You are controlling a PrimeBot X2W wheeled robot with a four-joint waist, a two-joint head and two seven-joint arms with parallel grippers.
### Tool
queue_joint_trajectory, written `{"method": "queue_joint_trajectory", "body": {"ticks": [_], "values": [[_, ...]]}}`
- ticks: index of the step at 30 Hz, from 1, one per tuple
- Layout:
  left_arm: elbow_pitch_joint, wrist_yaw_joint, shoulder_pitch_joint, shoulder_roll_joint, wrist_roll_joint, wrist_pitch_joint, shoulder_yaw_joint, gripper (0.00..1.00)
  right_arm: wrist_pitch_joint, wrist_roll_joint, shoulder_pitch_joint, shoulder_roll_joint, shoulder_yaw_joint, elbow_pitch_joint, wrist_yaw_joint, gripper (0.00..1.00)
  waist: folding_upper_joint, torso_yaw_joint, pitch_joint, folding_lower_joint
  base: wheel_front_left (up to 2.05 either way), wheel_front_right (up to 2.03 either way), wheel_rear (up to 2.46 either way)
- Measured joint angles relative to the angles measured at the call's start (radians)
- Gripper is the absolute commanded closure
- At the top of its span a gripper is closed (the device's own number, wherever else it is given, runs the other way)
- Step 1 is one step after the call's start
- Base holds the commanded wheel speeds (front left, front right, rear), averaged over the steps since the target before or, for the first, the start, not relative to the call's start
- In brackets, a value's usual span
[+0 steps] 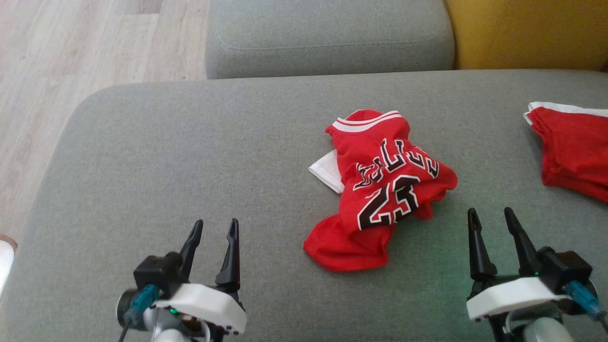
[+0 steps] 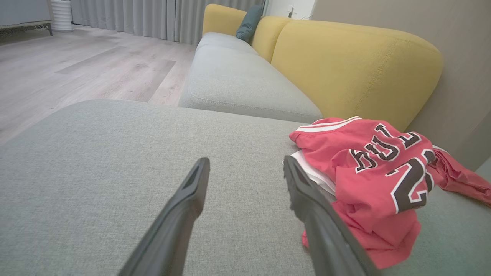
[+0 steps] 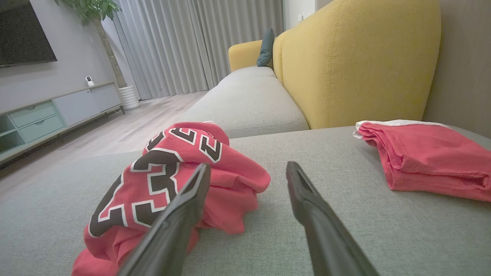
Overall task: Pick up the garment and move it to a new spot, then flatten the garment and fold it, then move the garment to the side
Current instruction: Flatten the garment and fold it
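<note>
Jaws on the left gripper (image 1: 216, 222) and right gripper (image 1: 490, 210) are gaping empty, hovering near-left and near-right of the crumpled red jersey T-shirt (image 1: 384, 190). Seemingly they are lining up its pickup.

Can't read the whole top word on the garment (image 1: 384, 190), folded over itself; can't see most of the sleeves, only one white flap (image 1: 327, 170) at its left. Left wrist view: near edge behind a finger (image 2: 318, 222) of the left gripper (image 2: 245, 161), second red piece cropped at right. Right wrist view: number partly behind a finger (image 3: 178, 222) of the right gripper (image 3: 248, 165), bottom cropped. Second red piece (image 1: 572, 145) cut by head view's right edge. White thing (image 1: 4, 259) at left edge, can't tell what. Tiny white item (image 3: 89, 81) on cabinet (image 3: 57, 111), same
</note>
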Motion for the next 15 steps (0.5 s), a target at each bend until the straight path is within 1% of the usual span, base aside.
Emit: {"method": "queue_joint_trajectory", "body": {"ticks": [15], "values": [[0.009, -0.009, 0.015, -0.008, 0.009, 0.0, 0.003, 0.0, 0.009, 0.001, -0.002, 0.0, 0.007, 0.006, 0.0, 0.0, 0.0, 0.011, 0.018, 0.0, 0.0, 0.0, 0.0]]}}
